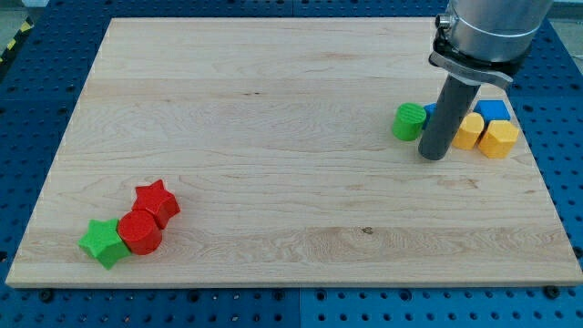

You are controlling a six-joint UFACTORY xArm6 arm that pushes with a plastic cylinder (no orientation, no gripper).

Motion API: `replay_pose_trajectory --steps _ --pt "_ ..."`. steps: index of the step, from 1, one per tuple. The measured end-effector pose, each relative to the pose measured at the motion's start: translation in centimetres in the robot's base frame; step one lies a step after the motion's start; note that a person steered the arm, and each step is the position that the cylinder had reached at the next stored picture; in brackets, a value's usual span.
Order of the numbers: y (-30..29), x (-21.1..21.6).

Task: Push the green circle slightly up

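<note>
The green circle sits on the wooden board at the view's right, in the upper half. My tip stands just right of it and a little lower, very close to its right edge; I cannot tell if they touch. The rod hides part of a blue block behind it.
Right of the rod lie a yellow block, a yellow hexagon and a blue cube, close to the board's right edge. At the bottom left lie a green star, a red circle and a red star.
</note>
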State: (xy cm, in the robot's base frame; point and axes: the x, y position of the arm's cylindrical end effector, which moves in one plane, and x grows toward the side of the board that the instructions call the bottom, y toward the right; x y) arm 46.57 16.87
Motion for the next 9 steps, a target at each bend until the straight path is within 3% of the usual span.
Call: replay_pose_trajectory --steps 2,5,9 --pt "-3.8 -0.7" --pt "-0.7 -0.9" --pt "-5.1 -8.6"
